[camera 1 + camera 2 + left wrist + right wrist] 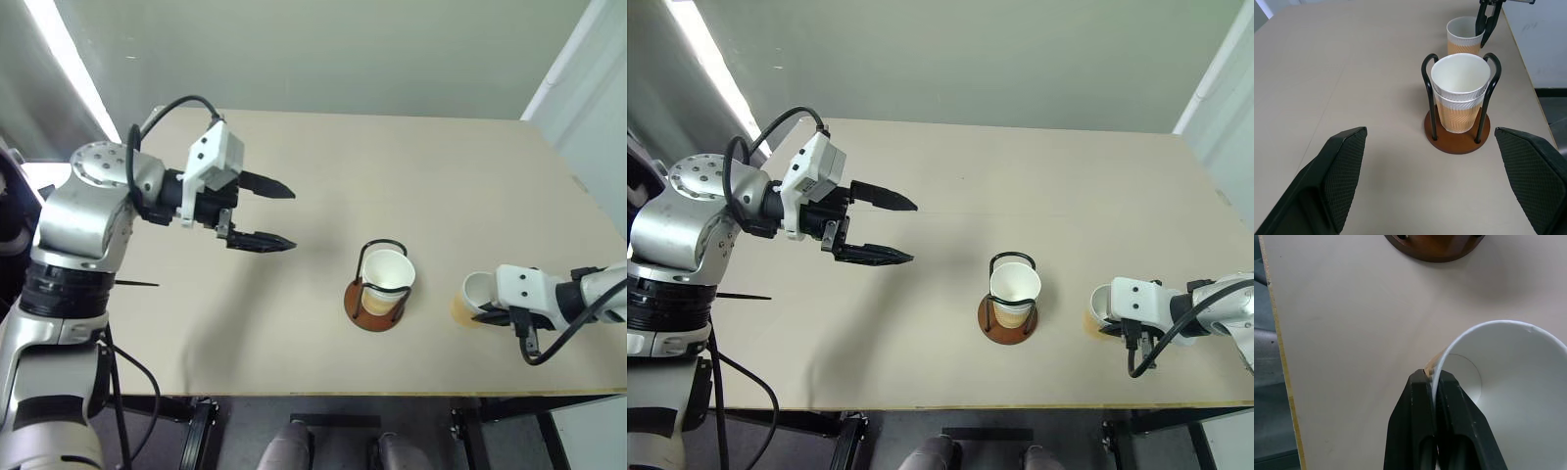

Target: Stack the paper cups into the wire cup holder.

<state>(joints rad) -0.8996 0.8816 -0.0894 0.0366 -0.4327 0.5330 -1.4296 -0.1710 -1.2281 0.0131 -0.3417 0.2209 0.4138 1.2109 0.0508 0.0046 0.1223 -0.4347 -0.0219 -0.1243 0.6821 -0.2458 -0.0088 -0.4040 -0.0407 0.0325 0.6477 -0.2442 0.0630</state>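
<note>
On the tan tabletop (294, 323) the holder (374, 299) carries two nested cups (386, 276), while my right end effector (1435, 382) pinches the rim of the third cup (1508, 391) just beside it, and my left end effector (279, 215) hovers open, well apart.

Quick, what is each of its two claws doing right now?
Left tool: open, holding nothing, above the table.
Right tool: shut on the rim of a paper cup standing on the table.
</note>
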